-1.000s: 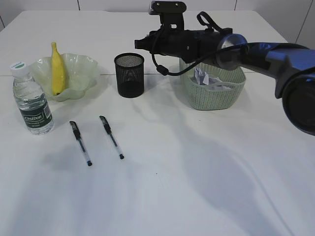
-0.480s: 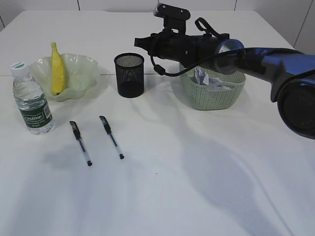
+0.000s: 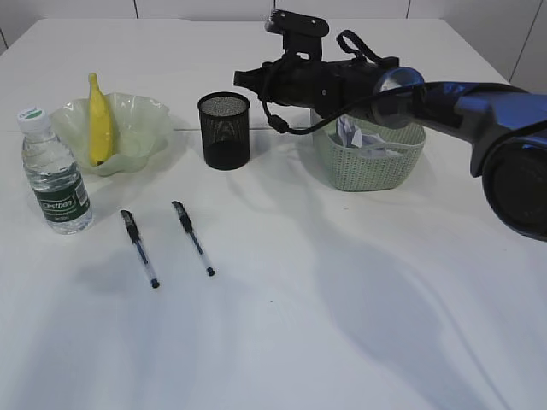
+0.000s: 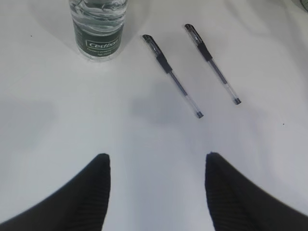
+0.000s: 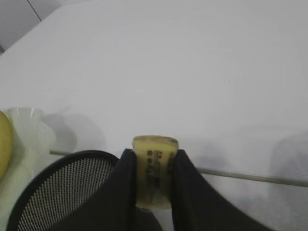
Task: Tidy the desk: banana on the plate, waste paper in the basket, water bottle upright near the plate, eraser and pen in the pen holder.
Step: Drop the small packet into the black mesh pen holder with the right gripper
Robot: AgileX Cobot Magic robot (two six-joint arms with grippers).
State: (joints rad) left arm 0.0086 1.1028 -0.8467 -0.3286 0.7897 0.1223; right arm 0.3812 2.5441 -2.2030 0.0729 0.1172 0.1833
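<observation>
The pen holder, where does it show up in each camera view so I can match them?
Exterior view: pen holder stands upper centre, between plate and basket.
Left wrist view: not in it.
Right wrist view: its mesh rim sits bottom left, beside the held eraser.
Shared landmark: the banana, at the right wrist view's left edge.

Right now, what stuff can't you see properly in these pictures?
- Eraser: right wrist view, its sides are hidden by the right pincer fingers; the print on it is too blurred to read.
- Water bottle: left wrist view, its top is cut off by the upper edge.
- Pen holder: exterior view, dark mesh hides the inside.
- Waste paper: exterior view, partly hidden by the basket wall and the arm.
</observation>
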